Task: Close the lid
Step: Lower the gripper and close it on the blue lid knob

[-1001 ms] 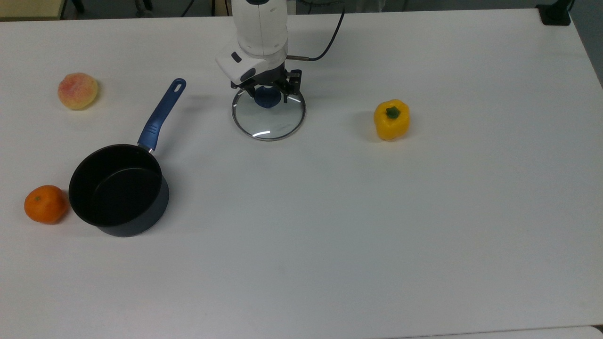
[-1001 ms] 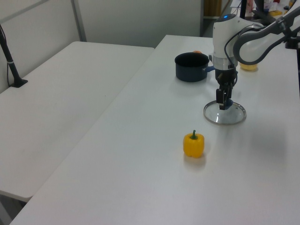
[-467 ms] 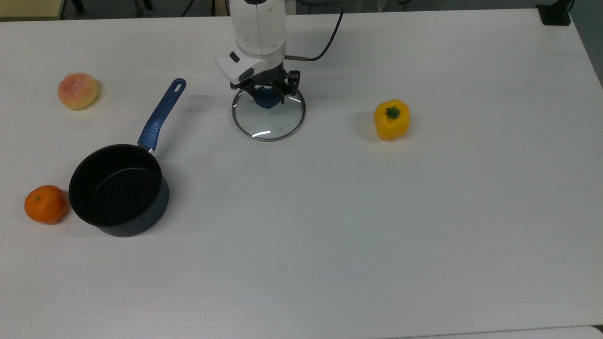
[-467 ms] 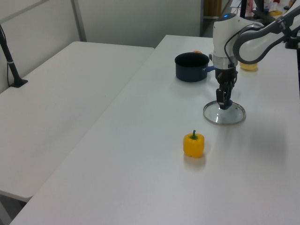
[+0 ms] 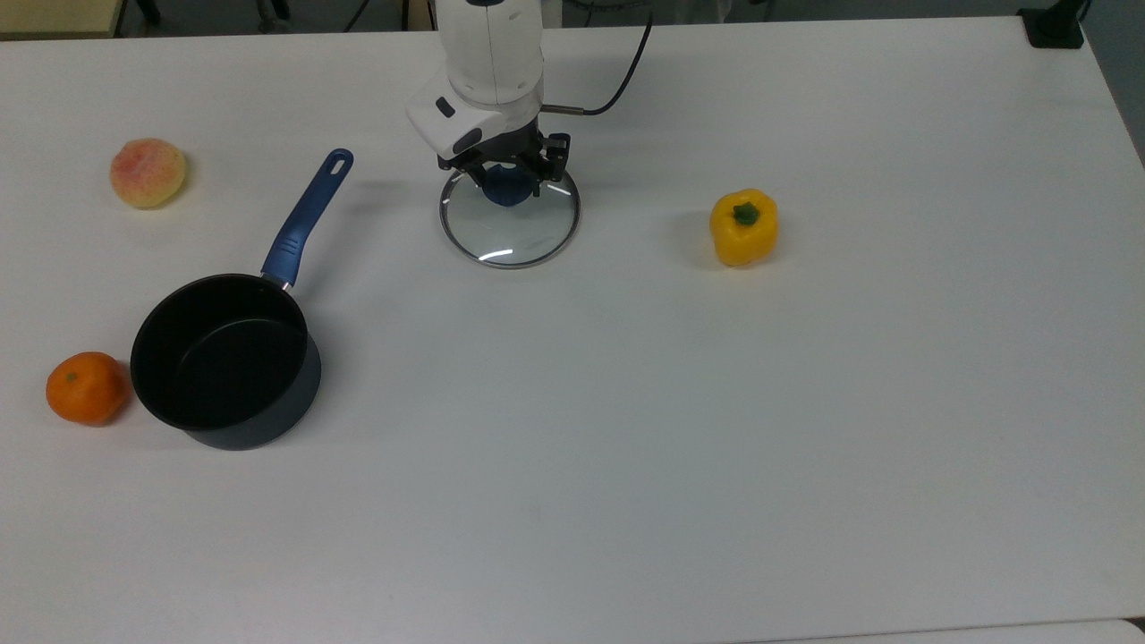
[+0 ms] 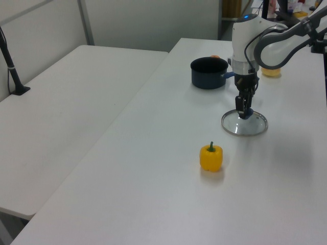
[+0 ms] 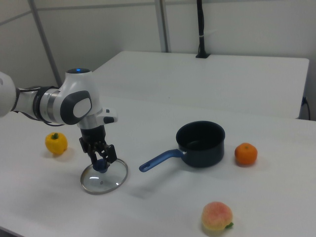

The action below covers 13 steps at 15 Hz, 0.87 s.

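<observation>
Since a second ago your gripper (image 5: 508,186) has stayed at the knob; in the last half second almost nothing has shifted. The lid (image 5: 510,231) has not moved: it lies flat on the white surface (image 5: 680,429), well apart from the saucepan (image 5: 224,362).

Lid: clear glass, thin metal rim, blue knob (image 5: 506,191) at centre. In the top view it sits near the far middle of the surface, right of the pan's handle (image 5: 308,215). In the right view the lid (image 7: 104,177) lies at lower left with the gripper (image 7: 101,161) right over it; in the left view the lid (image 6: 244,124) is at right of centre under the gripper (image 6: 246,108).

Your fingers (image 5: 542,170) stand on either side of the knob, close against it, gripping or nearly so; you can't confirm contact. The lid is not lifted.

Saucepan: dark, open, upright, blue handle pointing up and right in the top view toward the lid. An orange (image 5: 86,387) sits just beside the pan's wall on the top view's left. A peach (image 5: 148,172) lies further up, apart from the pan. A yellow bell pepper (image 5: 743,226) stands to the top view's right of the lid, apart from it. A black cable (image 5: 626,76) runs off the arm's wrist.
</observation>
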### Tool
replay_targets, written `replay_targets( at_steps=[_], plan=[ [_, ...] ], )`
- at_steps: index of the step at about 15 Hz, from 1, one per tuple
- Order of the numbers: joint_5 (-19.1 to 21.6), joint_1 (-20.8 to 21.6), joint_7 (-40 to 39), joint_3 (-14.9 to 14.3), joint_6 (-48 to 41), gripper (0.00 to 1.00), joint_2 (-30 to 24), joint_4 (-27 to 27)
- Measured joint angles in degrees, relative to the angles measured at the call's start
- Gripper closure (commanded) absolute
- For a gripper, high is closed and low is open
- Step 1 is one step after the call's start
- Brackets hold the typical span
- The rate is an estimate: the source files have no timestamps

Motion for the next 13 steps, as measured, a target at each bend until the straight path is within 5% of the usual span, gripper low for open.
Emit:
replay_targets(
  at_steps=[5, 13],
  plan=[
    [-1.42, 0.00, 0.00, 0.00, 0.00, 0.18, -0.03, -0.01],
    [-1.59, 0.00, 0.00, 0.00, 0.00, 0.76, 0.00, -0.05]
  ],
)
